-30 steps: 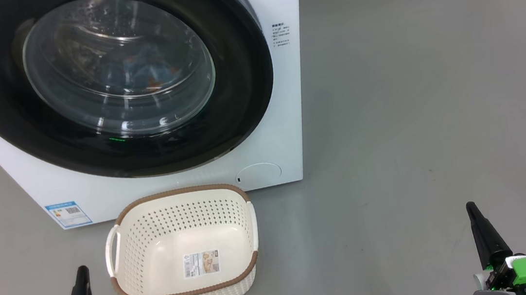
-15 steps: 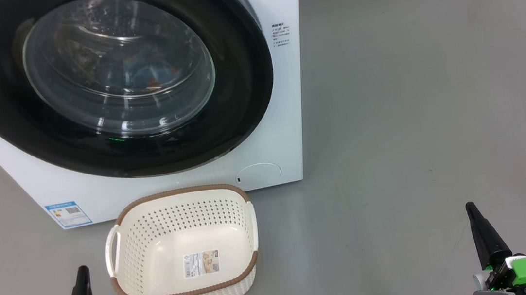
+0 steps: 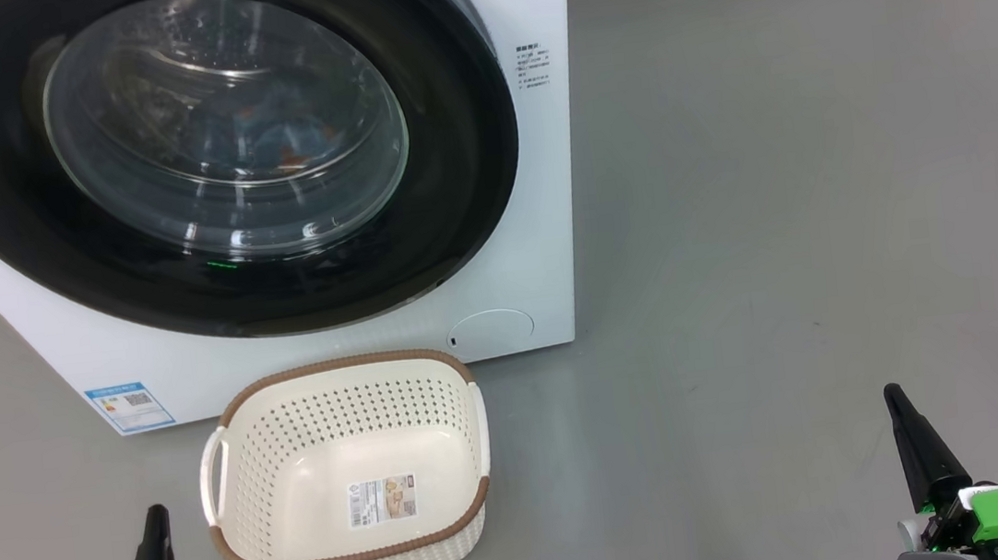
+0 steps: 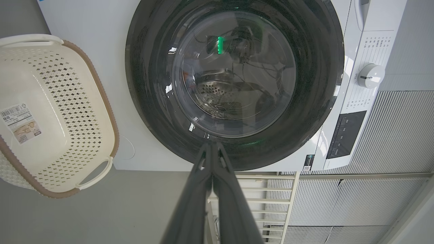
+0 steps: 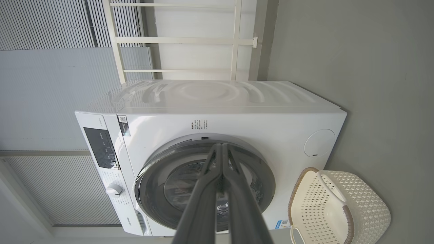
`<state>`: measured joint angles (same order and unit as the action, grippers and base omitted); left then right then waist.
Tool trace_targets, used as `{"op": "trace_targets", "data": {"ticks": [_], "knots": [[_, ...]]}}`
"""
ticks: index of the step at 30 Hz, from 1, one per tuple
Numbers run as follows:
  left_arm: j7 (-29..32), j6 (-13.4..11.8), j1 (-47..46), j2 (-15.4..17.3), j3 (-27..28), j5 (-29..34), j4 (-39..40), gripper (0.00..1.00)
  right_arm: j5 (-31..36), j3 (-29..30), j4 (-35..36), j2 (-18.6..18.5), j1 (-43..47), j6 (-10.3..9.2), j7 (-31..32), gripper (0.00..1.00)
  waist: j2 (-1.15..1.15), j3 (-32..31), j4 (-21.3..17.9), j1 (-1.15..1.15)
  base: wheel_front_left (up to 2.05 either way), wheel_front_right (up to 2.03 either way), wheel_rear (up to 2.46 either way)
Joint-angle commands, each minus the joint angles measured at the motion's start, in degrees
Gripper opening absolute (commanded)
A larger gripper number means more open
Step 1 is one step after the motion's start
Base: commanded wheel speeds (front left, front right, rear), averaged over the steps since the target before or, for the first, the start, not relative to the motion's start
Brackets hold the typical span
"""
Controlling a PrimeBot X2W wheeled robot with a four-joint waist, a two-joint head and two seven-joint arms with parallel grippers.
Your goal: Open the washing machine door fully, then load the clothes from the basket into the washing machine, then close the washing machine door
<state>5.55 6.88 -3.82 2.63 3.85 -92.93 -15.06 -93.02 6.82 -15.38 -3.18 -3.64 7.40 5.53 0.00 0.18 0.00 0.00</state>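
The white washing machine point(image 3: 539, 220) stands at the upper left with its round black-ringed door point(image 3: 456, 136) shut flat against its front. Behind the glass lie the clothes point(image 3: 261, 138), blue fabric with orange spots. In front of the machine, the cream basket point(image 3: 347, 467) sits on the floor, holding nothing but the paper label on its base. My left gripper point(image 3: 153, 520) is shut at the lower left, just left of the basket. At the lower right my right gripper point(image 3: 893, 396) is shut too, holding nothing. Both wrist views look along closed fingers at the door point(image 4: 234, 81) point(image 5: 203, 183).
Grey floor point(image 3: 782, 241) spreads out to the right of the machine. A white railing point(image 5: 183, 40) and ribbed wall panels point(image 4: 390, 135) stand behind it. The machine's control panel and dial point(image 4: 371, 75) sit along its top front.
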Motion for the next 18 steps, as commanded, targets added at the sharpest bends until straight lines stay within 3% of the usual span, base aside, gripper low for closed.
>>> {"op": "trace_targets", "data": {"ticks": [1, 18], "knots": [[0.42, 0.60, -2.31, 0.73, 2.03, 0.23, 1.04, 0.00, 0.28, -0.99, 1.39, -0.22, -2.48, 0.09, 0.40, 0.00, 0.00, 0.00, 0.00, 0.00, 0.00, 0.00, 0.00], [0.54, 0.60, -2.33, 0.63, 2.18, 0.36, 1.03, 0.00, 0.41, -0.83, 1.38, -0.10, -2.49, 0.09, 0.53, 0.00, 0.00, 0.00, 0.00, 0.00, 0.00, 0.00, 0.00]]}}
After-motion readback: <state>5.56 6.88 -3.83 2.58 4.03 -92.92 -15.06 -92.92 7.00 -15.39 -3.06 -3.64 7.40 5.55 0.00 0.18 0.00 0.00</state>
